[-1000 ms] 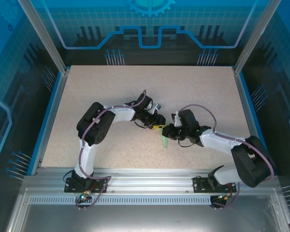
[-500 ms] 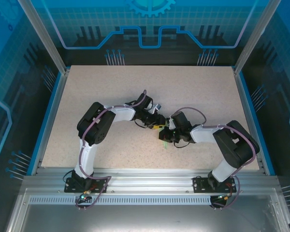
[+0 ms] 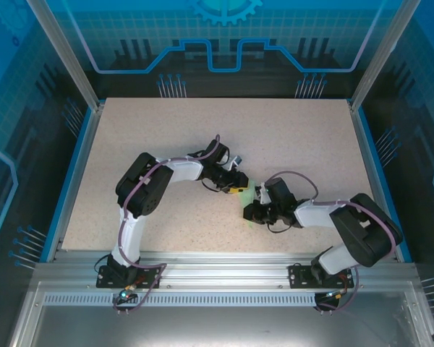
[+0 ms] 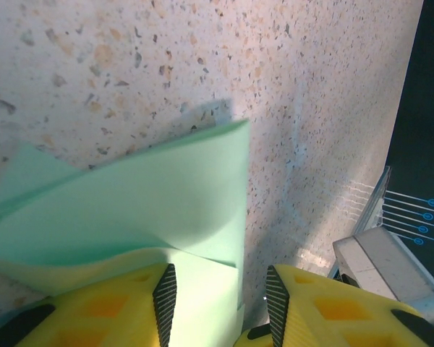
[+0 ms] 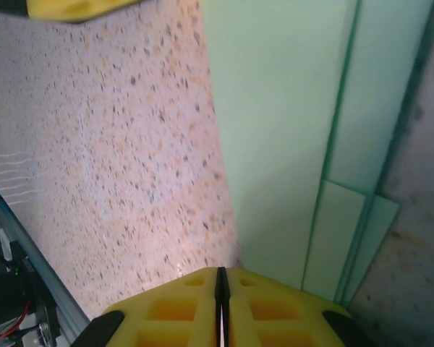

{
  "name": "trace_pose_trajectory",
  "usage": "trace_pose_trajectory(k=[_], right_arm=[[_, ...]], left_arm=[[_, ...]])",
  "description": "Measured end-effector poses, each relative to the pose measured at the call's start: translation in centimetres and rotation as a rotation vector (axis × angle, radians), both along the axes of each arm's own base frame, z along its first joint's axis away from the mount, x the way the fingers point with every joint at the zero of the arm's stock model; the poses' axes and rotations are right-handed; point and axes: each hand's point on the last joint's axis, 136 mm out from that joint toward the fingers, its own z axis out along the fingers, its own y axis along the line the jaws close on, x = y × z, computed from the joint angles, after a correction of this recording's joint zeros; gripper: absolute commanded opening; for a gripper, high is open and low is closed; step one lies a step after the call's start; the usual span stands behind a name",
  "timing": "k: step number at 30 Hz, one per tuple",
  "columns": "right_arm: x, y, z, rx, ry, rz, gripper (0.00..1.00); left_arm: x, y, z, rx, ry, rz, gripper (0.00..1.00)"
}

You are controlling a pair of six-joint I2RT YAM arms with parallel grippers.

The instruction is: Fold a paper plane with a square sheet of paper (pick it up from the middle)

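Left fingers (image 4: 101, 311) stand apart, the edge of the folded sheet of paper (image 4: 152, 210) lying loose between them, probably to steady it on the worktop (image 4: 130, 58). Right fingers (image 5: 181, 311), clenched together, meet its folded layers just ahead, likely sharpening a crease.

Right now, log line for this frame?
stage: folding | paper: partly folded, on table | left hand: open, astride paper's edge | right hand: shut, tip at paper's edge

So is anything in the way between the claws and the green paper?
Nothing visible. The green paper lies right at both: the left gripper open at its edge, the right gripper shut next to it.
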Motion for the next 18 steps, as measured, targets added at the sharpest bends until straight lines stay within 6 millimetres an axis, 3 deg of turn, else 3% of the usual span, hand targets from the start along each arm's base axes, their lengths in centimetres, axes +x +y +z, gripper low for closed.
trace_pose_trajectory(k=[9,18], right_arm=[[-2.5,-1.3,0.1,0.001,0.018,0.006,0.17],[-2.8,-1.5,-0.1,-0.018,0.026,0.02,0.12]], left_arm=[[0.0,0.0,0.0,0.002,0.004,-0.001,0.39],[-0.2,0.2,0.8,-0.001,-0.013,0.003,0.45]])
